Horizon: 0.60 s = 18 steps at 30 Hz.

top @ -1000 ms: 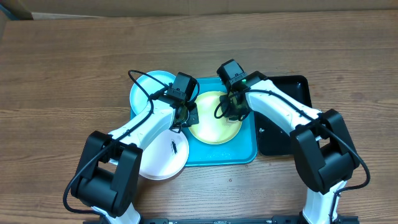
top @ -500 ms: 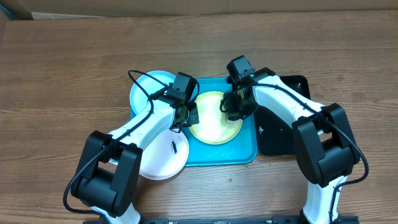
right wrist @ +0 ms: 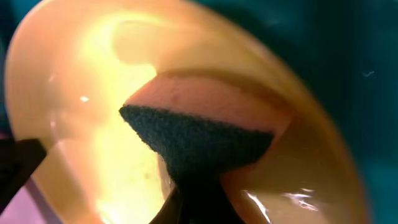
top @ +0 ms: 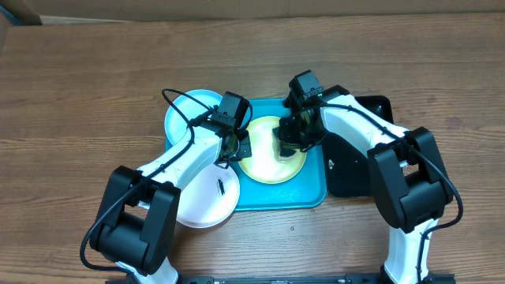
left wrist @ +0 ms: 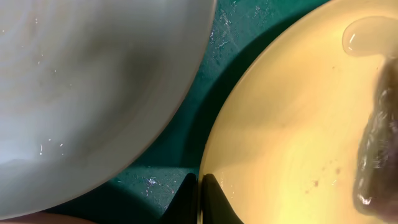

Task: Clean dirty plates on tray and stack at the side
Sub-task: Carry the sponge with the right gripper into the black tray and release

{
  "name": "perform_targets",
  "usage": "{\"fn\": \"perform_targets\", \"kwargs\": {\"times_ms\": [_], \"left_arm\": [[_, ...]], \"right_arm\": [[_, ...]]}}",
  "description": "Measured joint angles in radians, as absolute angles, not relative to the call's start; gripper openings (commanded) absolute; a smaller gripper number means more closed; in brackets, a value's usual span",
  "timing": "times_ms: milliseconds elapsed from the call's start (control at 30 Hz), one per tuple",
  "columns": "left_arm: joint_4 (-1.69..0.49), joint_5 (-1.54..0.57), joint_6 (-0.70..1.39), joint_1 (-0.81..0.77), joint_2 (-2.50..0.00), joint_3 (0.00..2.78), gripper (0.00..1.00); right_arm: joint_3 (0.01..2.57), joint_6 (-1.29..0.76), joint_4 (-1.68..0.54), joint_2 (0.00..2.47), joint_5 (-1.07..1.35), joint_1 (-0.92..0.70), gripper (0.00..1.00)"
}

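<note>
The yellow-green plate [top: 264,164] lies in the turquoise tray [top: 312,193]. My left gripper [top: 239,147] is shut on the plate's left rim; the left wrist view shows the jaws [left wrist: 199,188] pinching the thin edge of the plate [left wrist: 286,124]. My right gripper [top: 289,142] is shut on a sponge [right wrist: 193,140] with a dark scouring face, pressed onto the wet plate [right wrist: 74,81]. That sponge [left wrist: 376,155] also shows at the right edge of the left wrist view. The pale blue plate [top: 185,118] sits to the left, the white plate [top: 207,203] at the front left with a dark smear.
A glossy black tray [top: 371,114] lies right of the turquoise one, under my right arm. The pale blue plate [left wrist: 81,81] overlaps the tray's left edge, close to my left gripper. Bare wooden table [top: 79,95] surrounds the trays.
My right gripper has slid the sponge a little across the yellow-green plate, from its far right part toward the middle. The left gripper has held still on the rim.
</note>
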State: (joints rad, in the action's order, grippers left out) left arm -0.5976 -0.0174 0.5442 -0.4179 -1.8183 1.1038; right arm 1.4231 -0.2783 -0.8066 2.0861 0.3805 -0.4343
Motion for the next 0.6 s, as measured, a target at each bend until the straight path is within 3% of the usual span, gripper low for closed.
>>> {"fn": "perform_targets", "kwargs": {"times_ms": [300, 600], "left_arm": [[-0.598, -0.018, 0.544, -0.418, -1.818, 1.104, 0.04], [-0.597, -0.019, 0.544, -0.418, -1.818, 1.104, 0.04]], "right_arm": [[1.421, -0.276, -0.753, 2.120, 0.628, -0.479, 0.04], [1.607, -0.158, -0.985, 2.119, 0.806, -0.364, 0.04]]}}
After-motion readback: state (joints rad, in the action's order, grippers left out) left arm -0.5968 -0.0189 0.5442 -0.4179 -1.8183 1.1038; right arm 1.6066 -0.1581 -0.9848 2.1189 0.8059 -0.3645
